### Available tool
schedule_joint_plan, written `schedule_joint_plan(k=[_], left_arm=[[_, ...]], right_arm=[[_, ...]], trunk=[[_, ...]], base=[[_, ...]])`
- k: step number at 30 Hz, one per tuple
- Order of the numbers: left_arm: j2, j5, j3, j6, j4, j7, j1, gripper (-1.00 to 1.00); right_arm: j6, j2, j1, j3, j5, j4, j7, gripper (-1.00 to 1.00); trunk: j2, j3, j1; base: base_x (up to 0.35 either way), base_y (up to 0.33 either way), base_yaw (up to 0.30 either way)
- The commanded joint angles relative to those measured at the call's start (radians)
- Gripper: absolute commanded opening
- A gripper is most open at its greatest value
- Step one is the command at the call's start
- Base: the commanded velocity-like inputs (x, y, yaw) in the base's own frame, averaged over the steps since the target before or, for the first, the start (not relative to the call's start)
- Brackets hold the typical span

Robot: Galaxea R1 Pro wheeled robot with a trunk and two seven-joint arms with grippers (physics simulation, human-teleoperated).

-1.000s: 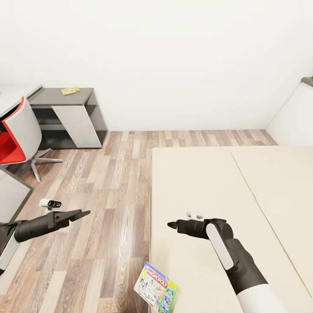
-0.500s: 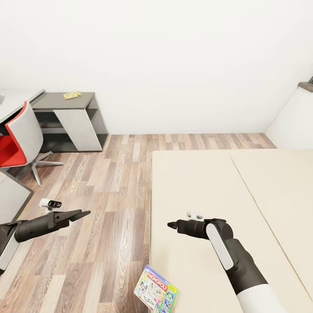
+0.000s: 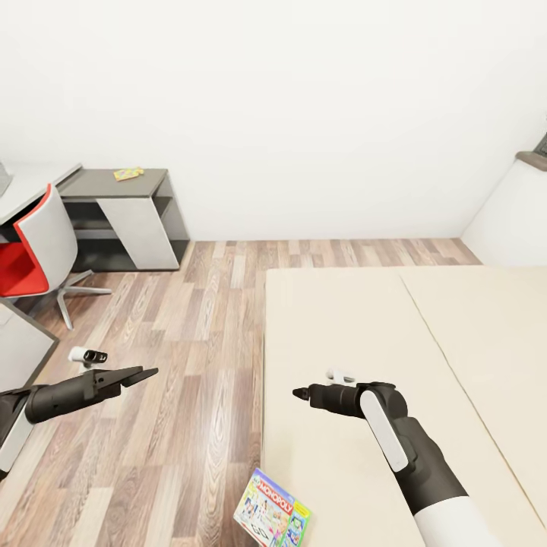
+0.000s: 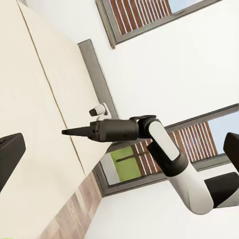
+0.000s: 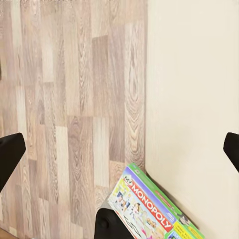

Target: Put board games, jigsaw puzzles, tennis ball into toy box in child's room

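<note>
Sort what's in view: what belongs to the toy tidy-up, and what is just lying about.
Belongs to the job:
- purple-blue Monopoly board game carton, at the bed's edge
- cream-beige bed
- thin yellow jigsaw-patterned slab on the dark grey shelf section

Just lying about:
- red-and-white swivel chair
- wood-plank floor

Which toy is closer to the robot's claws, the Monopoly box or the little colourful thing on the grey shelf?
The Monopoly box, on the bed's edge near the right claw. The shelf toy lies far off by the wall.

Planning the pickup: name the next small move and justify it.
Probably lower the right gripper back toward the Monopoly box: it hangs open over the bed, holding nothing, while the box lies at the bed's near edge.
</note>
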Motion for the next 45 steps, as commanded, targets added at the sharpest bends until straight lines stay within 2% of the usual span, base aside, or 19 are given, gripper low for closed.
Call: schedule_joint_plan(k=[1, 45], left_arm=[[0.000, 0.000, 0.000, 0.011, 0.000, -0.004, -0.001, 1.00], [0.000, 0.000, 0.000, 0.011, 0.000, -0.005, -0.001, 1.00]], right_arm=[[0.004, 0.000, 0.000, -0.001, 0.004, -0.001, 0.003, 1.00], [0.004, 0.000, 0.000, 0.000, 0.004, -0.001, 0.003, 1.00]], trunk=[[-0.002, 0.000, 0.001], [-0.002, 0.073, 0.001]], base=[[0.000, 0.000, 0.000], [0.000, 0.000, 0.000]])
